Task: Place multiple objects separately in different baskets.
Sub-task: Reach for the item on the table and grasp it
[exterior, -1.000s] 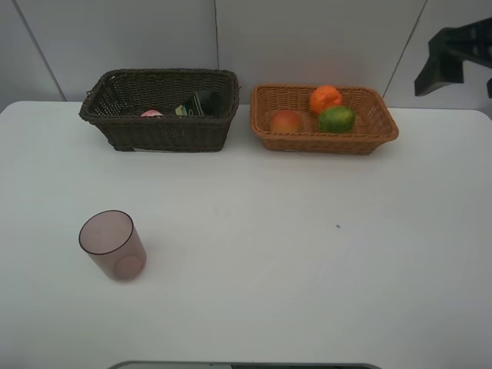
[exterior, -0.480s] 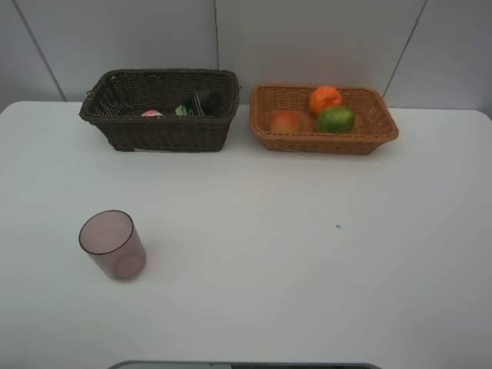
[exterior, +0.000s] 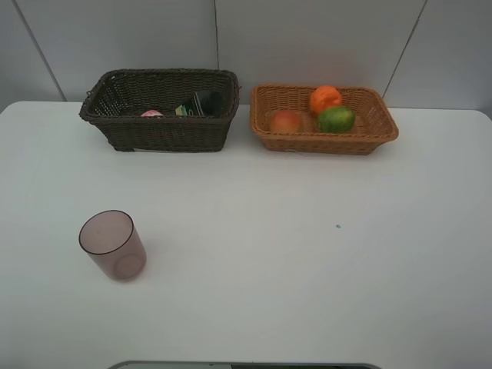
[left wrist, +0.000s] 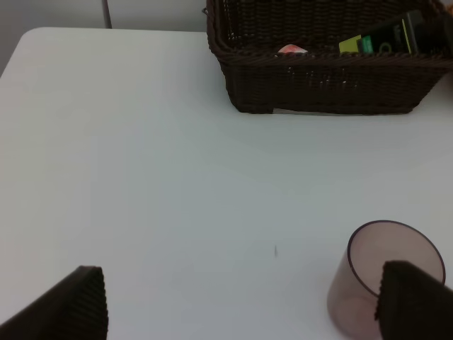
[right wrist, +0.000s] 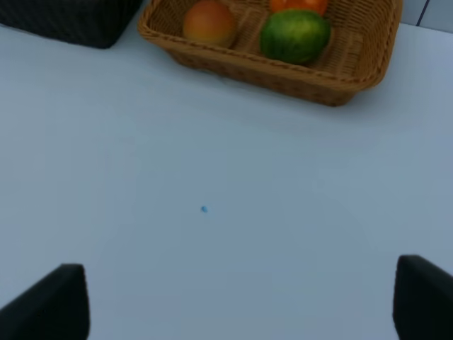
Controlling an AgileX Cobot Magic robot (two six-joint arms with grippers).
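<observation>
The translucent purple-pink cup (exterior: 112, 244) stands upright on the table at the front left. The dark brown basket (exterior: 157, 132) holds the pink bottle (exterior: 152, 113) and the dark green bottle (exterior: 201, 103). The light orange-brown basket (exterior: 323, 143) holds the orange (exterior: 325, 98), the red-orange fruit (exterior: 286, 121) and the green fruit (exterior: 337, 118). My left gripper (left wrist: 248, 304) is open and empty, with the cup (left wrist: 368, 283) by one finger. My right gripper (right wrist: 237, 304) is open and empty, short of the light basket (right wrist: 283, 74). Neither gripper shows in the exterior view.
The white table (exterior: 307, 269) ends at a grey wall behind the baskets. A small blue speck (exterior: 337, 226) lies on the table right of centre. The two baskets stand side by side at the back.
The dark arm seen at the upper right a second ago has left the exterior view. The cup, baskets and their contents have not moved.
</observation>
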